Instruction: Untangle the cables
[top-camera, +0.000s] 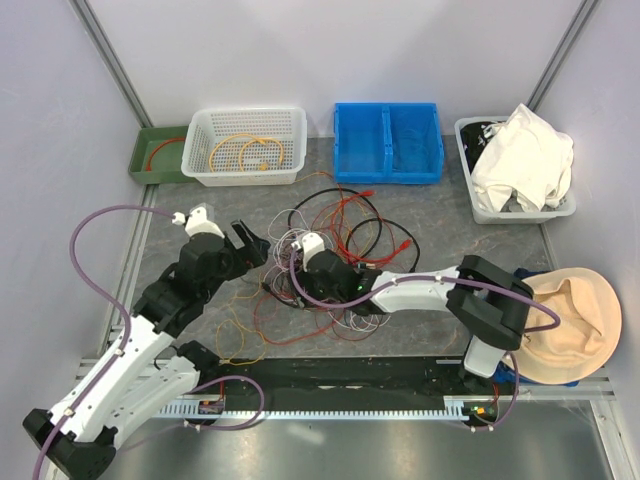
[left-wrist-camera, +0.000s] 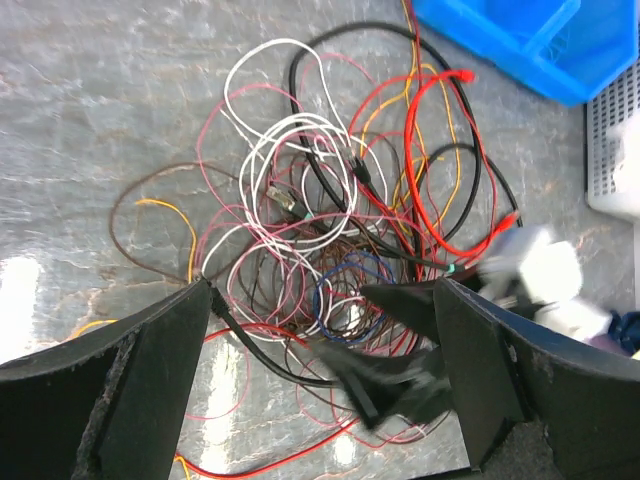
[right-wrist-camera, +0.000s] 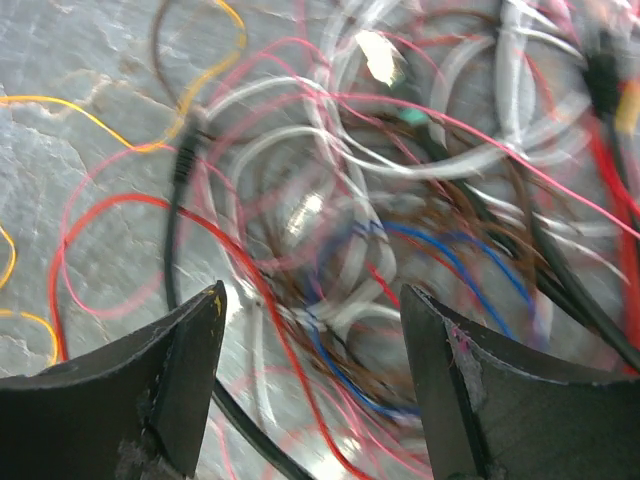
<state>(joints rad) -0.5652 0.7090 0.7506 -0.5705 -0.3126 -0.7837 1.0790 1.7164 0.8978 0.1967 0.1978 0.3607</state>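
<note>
The cables (top-camera: 335, 235) lie in a tangled heap of red, pink, white, black, brown, blue and orange wires mid-table. My left gripper (top-camera: 254, 250) hovers open at the heap's left edge. In the left wrist view its fingers frame the cables (left-wrist-camera: 300, 210), and the left gripper (left-wrist-camera: 322, 290) holds nothing. My right gripper (top-camera: 295, 283) reaches in from the right, low over the heap. The right wrist view is blurred: the right gripper (right-wrist-camera: 312, 295) stands open over white, blue and red cables (right-wrist-camera: 400, 230), with no wire between its jaws. Its dark fingers (left-wrist-camera: 395, 375) show blurred in the left wrist view.
Along the back stand a green tray (top-camera: 155, 155), a white basket (top-camera: 245, 172) with orange and yellow wire inside, a blue bin (top-camera: 388, 172) and a grey bin (top-camera: 480, 212) with white cloth. A beige hat (top-camera: 575, 320) lies at the right.
</note>
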